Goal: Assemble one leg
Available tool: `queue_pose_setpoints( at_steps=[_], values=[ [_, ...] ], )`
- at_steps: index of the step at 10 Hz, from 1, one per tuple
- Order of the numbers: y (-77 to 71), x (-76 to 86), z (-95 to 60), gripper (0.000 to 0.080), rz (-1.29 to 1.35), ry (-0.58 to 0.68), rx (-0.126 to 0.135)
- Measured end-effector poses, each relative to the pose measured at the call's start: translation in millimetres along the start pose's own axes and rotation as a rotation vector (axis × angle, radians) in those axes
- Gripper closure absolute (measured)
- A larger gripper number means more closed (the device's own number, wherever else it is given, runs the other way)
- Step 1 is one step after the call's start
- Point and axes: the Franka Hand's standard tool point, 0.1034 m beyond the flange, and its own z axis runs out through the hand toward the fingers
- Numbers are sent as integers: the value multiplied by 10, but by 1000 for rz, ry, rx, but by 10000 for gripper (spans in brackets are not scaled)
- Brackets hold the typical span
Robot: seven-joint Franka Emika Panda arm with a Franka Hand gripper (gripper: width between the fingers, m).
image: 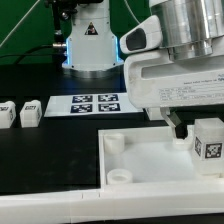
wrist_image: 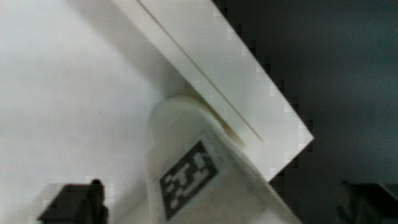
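Leg [image: 207, 137]: I am seeing it standing upright, long axis vertical, tag facing the camera, right under the claw on the panel [image: 120, 165].
Claw [image: 186, 127]: I am reading its fingers as spread apart, straddling the leg, gripping nothing.
Spare legs [image: 28, 112]: sitting well apart from the claw.

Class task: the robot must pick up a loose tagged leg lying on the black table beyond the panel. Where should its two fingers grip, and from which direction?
Take the leg from above, fingers on two opposite flat sides. It lies apart from its neighbour.
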Motion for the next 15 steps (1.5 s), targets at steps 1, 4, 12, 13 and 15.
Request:
queue_pose_setpoints(
  at_steps=[1,4,12,13,15],
  values=[
    [-11,-8,9,150,-147,-3,-13],
    [-91,13,58,150,-553,-23,-58],
    [-5,48,63,499,148,0,-69],
    [-6,20,70,499,307,5,-83],
    [-9,-2,85,500,693,-14,-58]
  ],
)
